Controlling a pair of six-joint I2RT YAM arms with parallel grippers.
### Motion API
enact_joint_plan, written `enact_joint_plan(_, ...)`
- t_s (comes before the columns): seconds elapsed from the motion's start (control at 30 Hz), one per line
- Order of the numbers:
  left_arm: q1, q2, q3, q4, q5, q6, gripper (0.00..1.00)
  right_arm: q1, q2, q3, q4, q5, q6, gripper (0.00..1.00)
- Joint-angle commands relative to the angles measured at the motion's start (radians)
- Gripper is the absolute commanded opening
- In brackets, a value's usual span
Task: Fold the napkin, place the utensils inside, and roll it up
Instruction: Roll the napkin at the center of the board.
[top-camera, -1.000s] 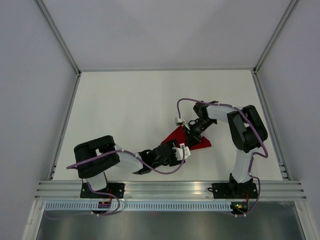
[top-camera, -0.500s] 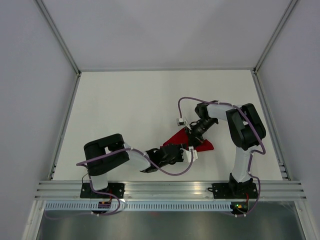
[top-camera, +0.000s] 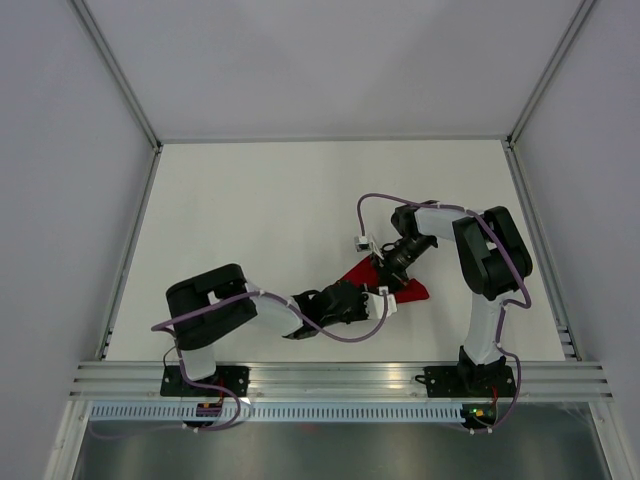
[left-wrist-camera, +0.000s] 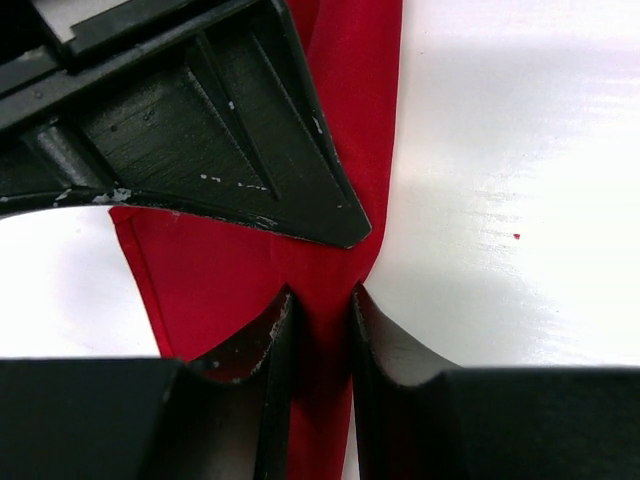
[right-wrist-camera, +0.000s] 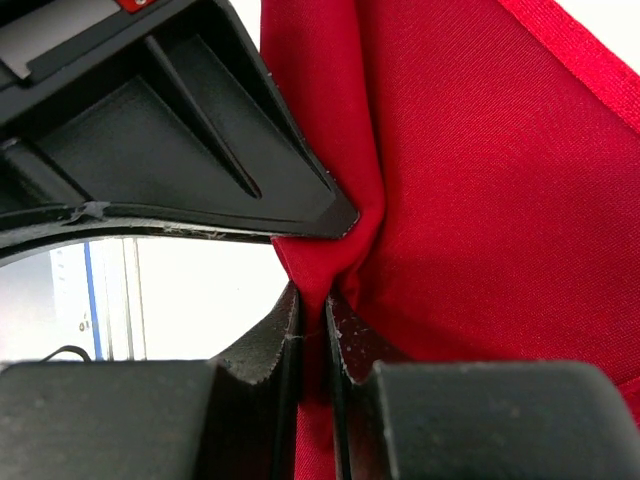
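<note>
Left gripper (left-wrist-camera: 320, 305): fingers nearly closed, a ridge of the napkin (top-camera: 412, 291) pinched between the pads. Right gripper (right-wrist-camera: 312, 300): same, pressed together on a raised pleat of the red cloth.

Napkin sits on the white table (top-camera: 250, 220), right of centre and towards the near edge, bunched into a rough triangle. Most of it is hidden under the two wrists.

Key relation: in the top view the grippers are just beside each other. The left one is on the near-left part of the cloth, the right one on the far side, and the cloth's long axis runs roughly left to right between and past them. In the left wrist view a fold of the cloth leads away from the fingers and a wide flap spreads to the left. In the right wrist view it spreads wide to the right of the pinch.

Both arms are in contact, so neither is nearer. The likely step is folding. Utensils aren't visible in any view.
</note>
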Motion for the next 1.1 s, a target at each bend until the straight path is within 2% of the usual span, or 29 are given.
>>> enact_joint_plan(0.0,0.045,0.026,0.008,-0.166,0.098,-0.151,0.02,0.012,0.039,-0.047,0.077,0.131,-0.06,0.04)
enact_joint_plan(0.13,0.097,0.029,0.037,-0.238,0.216,-0.22,0.02,0.012,0.016,-0.062,0.115,0.139,-0.04,0.11)
enact_joint_plan(0.23,0.128,0.03,0.051,-0.271,0.295,-0.272,0.02,0.012,-0.013,-0.076,0.134,0.15,-0.019,0.25)
enact_joint_plan(0.27,0.135,0.03,0.057,-0.277,0.313,-0.297,0.02,0.012,-0.024,-0.087,0.155,0.153,-0.013,0.34)
enact_joint_plan(0.3,0.142,0.033,0.06,-0.284,0.328,-0.308,0.02,0.012,-0.053,-0.094,0.169,0.159,0.009,0.38)
enact_joint_plan(0.47,0.191,0.047,0.089,-0.35,0.434,-0.378,0.02,0.005,-0.184,-0.169,0.311,0.176,0.079,0.52)
enact_joint_plan(0.63,0.218,0.061,0.121,-0.41,0.488,-0.424,0.02,-0.017,-0.32,-0.219,0.432,0.199,0.162,0.59)
enact_joint_plan(1.07,0.283,0.142,0.25,-0.607,0.609,-0.493,0.02,-0.123,-0.579,-0.368,0.624,0.162,0.248,0.65)
